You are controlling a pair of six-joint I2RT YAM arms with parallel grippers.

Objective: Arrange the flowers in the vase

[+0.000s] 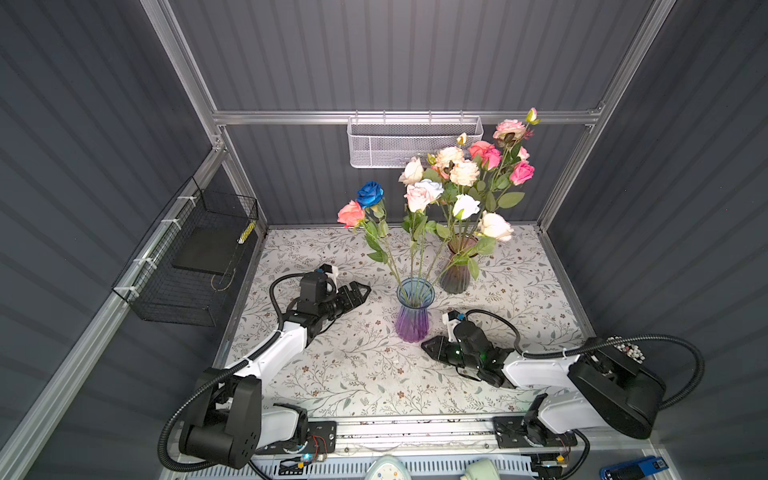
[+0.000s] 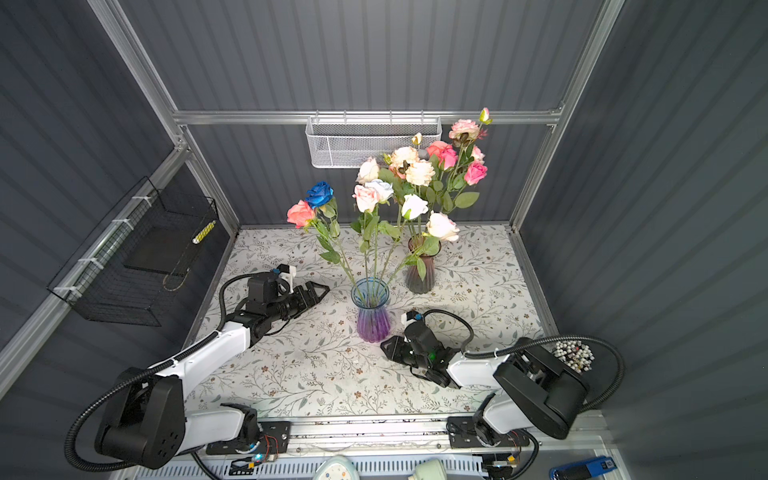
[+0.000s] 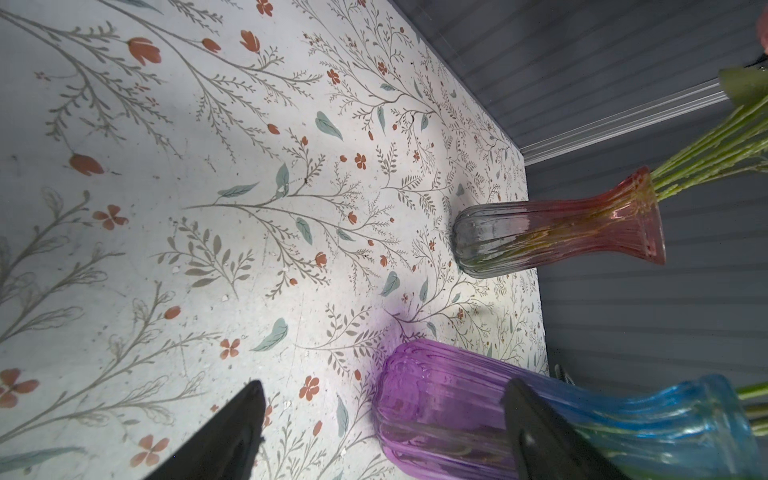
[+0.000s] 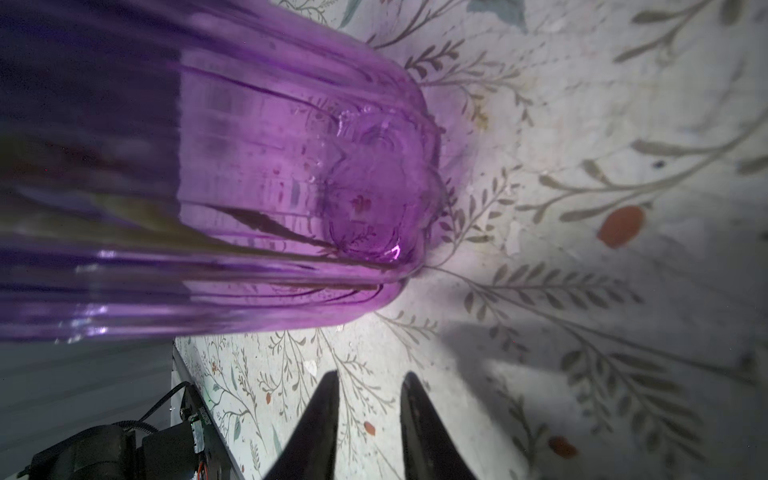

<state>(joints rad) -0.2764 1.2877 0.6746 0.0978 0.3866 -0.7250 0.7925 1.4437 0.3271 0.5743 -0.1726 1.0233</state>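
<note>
Since all the roses you see stand in vases, nothing seems left to grasp: left gripper gapes wide, empty, left of the purple vase; right gripper sits just right of its base, jaws narrowly apart, empty. Most stems crowd the pink vase behind it, leaves tangling across.

Glossy ribbed glass blue-purple vase, pink-grey vase alike, matt printed table cover, white metal mesh basket
</note>
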